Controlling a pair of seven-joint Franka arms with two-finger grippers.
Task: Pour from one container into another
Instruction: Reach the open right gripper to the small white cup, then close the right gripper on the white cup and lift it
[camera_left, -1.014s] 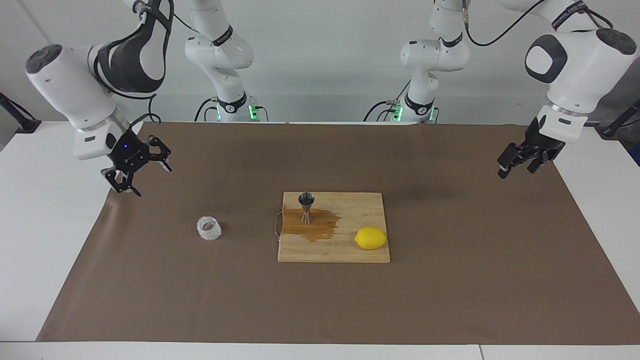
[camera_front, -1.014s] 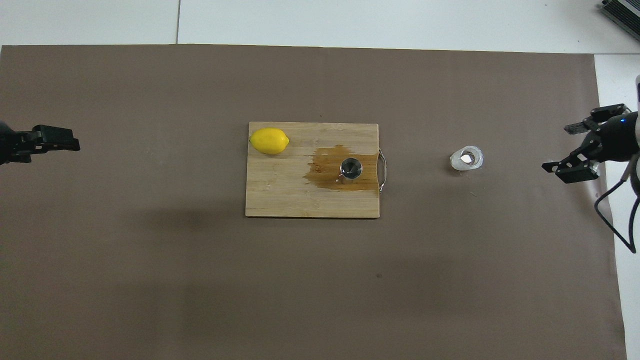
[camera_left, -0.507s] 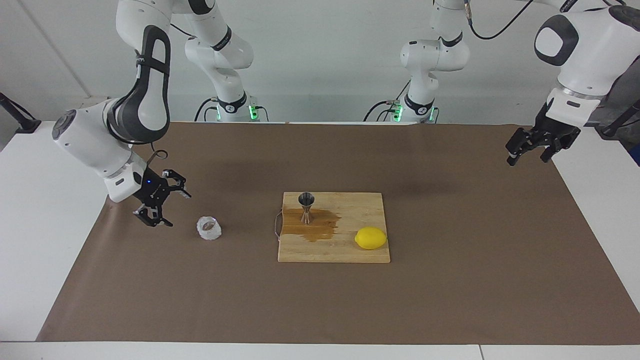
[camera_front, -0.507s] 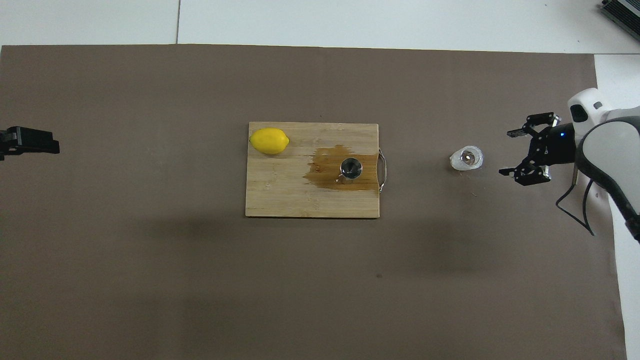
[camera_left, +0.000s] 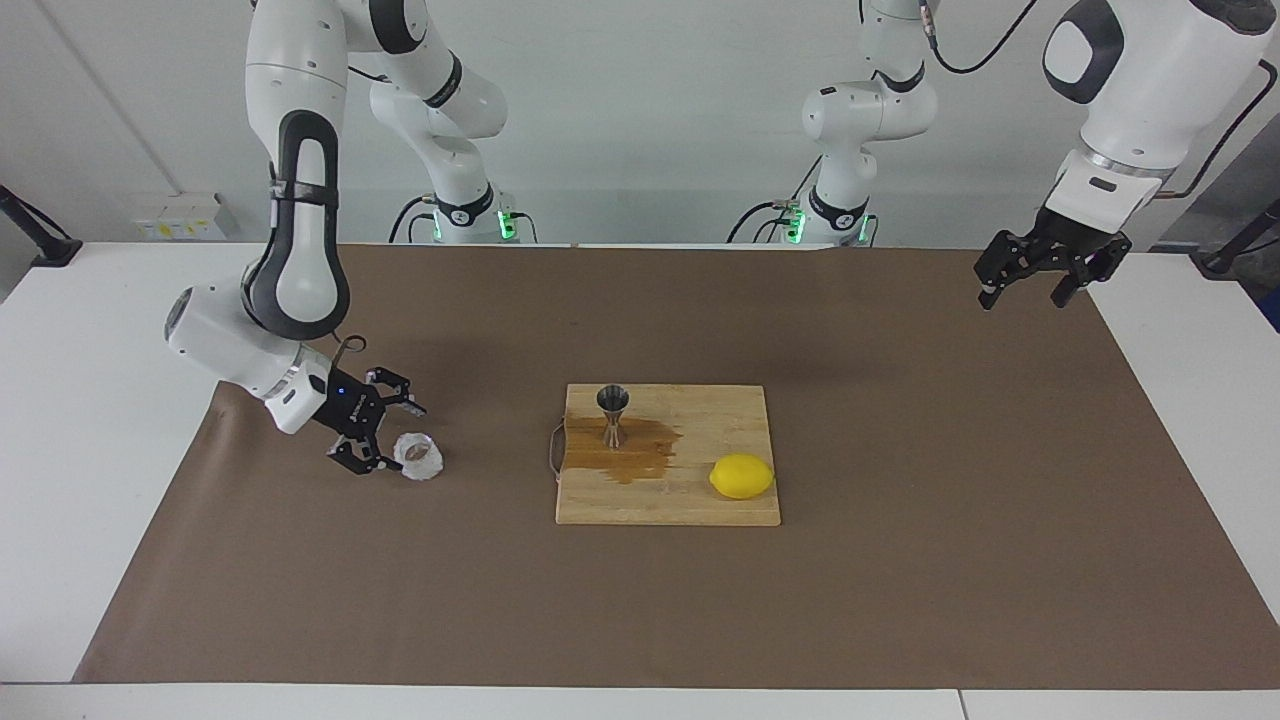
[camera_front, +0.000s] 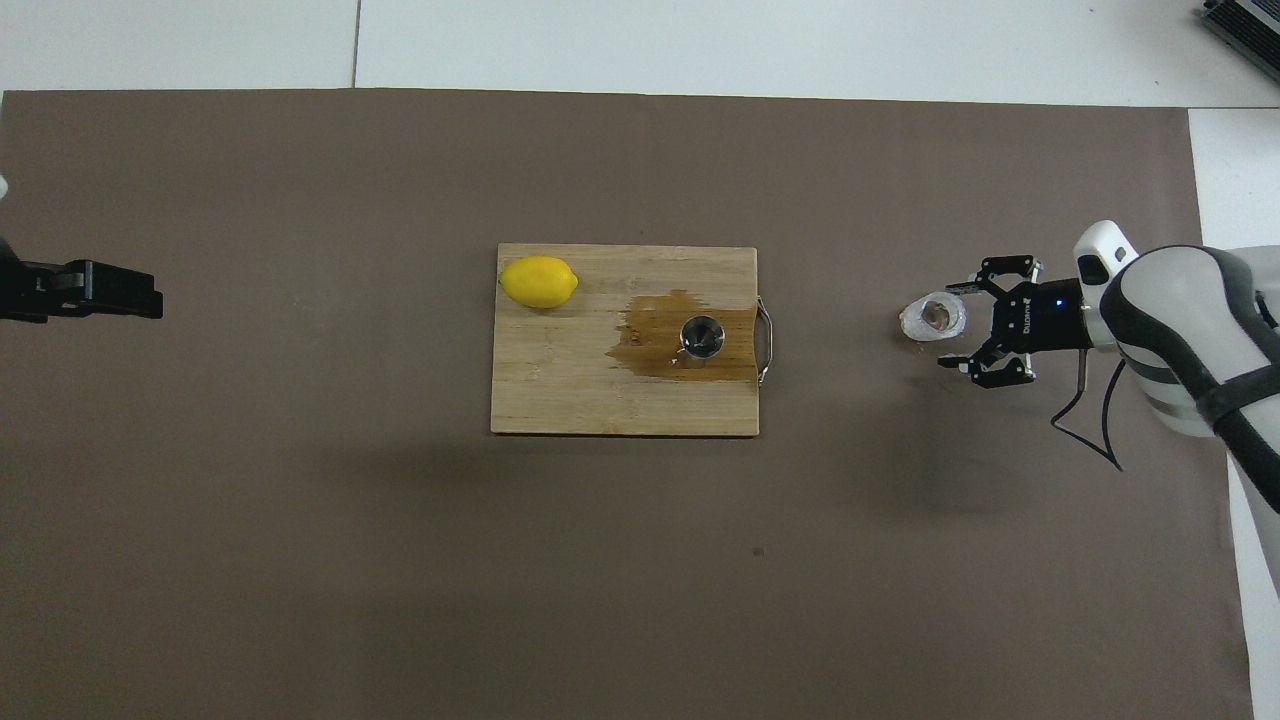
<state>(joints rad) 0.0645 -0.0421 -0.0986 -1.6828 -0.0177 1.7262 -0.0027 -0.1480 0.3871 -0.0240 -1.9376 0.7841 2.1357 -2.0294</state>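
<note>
Facing view: right gripper (camera_left: 378, 436), jaws spread, sits at the glass cup's (camera_left: 418, 456) nine o'clock. Left gripper (camera_left: 1030, 277) waits, jaws spread, over the mat's (camera_left: 900, 420) two o'clock corner.

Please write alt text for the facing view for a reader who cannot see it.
The right gripper, fingers open, reaches a faceted glass cup on the brown mat. A steel jigger stands in a brown spill on a wooden cutting board beside a lemon; the left gripper waits raised.
</note>
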